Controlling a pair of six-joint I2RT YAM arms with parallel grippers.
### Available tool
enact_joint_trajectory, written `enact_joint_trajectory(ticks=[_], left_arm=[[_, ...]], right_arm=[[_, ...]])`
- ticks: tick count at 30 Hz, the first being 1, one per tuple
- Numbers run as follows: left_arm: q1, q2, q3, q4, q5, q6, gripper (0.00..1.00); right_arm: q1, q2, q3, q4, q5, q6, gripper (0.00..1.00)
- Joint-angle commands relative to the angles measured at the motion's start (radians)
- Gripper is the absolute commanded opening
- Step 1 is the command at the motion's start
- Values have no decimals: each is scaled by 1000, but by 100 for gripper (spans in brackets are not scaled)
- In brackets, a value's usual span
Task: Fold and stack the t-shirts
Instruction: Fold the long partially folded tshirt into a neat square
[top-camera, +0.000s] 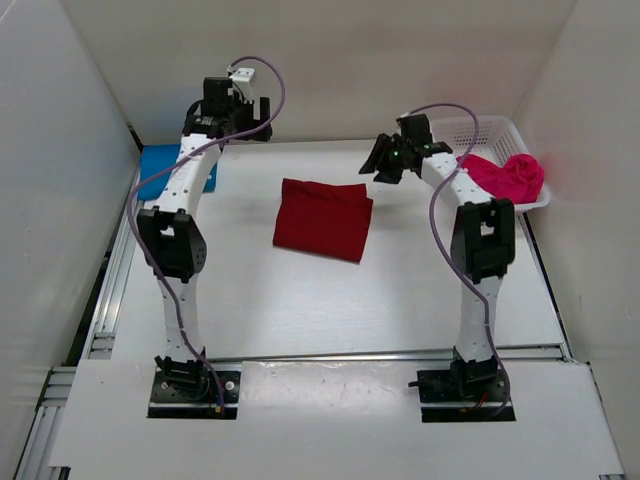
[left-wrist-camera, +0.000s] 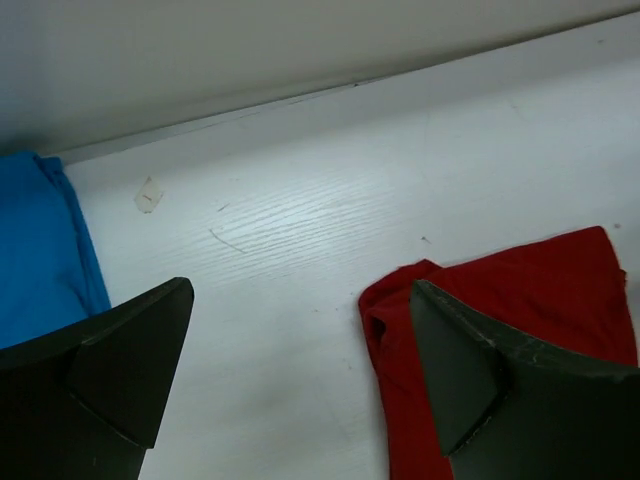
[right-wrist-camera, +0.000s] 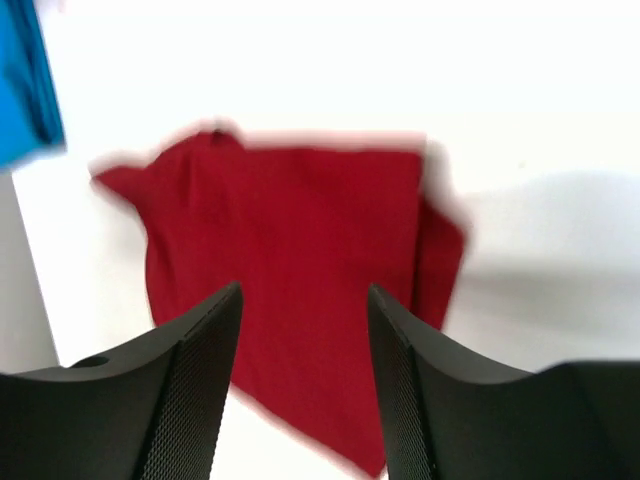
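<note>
A dark red t-shirt (top-camera: 323, 219) lies folded in the middle of the table; it also shows in the left wrist view (left-wrist-camera: 510, 290) and the right wrist view (right-wrist-camera: 300, 240). A bright blue t-shirt (top-camera: 160, 162) lies at the far left, partly hidden by the left arm; its edge shows in the left wrist view (left-wrist-camera: 40, 250). A pink-magenta t-shirt (top-camera: 505, 175) lies bunched in the basket. My left gripper (left-wrist-camera: 300, 340) is open and empty, raised between the blue and red shirts. My right gripper (right-wrist-camera: 303, 330) is open and empty, raised over the red shirt's right edge.
A white plastic mesh basket (top-camera: 480, 130) stands at the far right against the wall. White enclosure walls (top-camera: 350, 60) close off the back and both sides. The arm bases (top-camera: 190, 385) sit at the near edge.
</note>
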Motion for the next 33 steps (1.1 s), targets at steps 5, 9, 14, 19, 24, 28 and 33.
enact_joint_trajectory(ticks=[5, 9, 14, 19, 24, 28, 33], left_arm=[[-27, 27, -153, -24, 232, 1, 95], [-27, 58, -153, -33, 258, 1, 96], [-36, 101, -153, -33, 293, 1, 97], [-36, 169, -95, -33, 283, 1, 91], [-36, 225, -15, -33, 283, 1, 70], [-36, 248, 7, -33, 310, 1, 48], [-45, 259, 25, -33, 332, 1, 11]], right_arm=[[-22, 327, 366, -105, -57, -70, 59], [-44, 375, 373, -51, -28, -23, 62], [-44, 398, 315, 10, -152, 9, 61], [-44, 332, 174, 81, -98, 46, 28], [-44, 288, 126, 90, -80, 37, 19], [-44, 268, 126, 99, -71, 26, 15], [-44, 207, 115, 99, -71, 5, 6]])
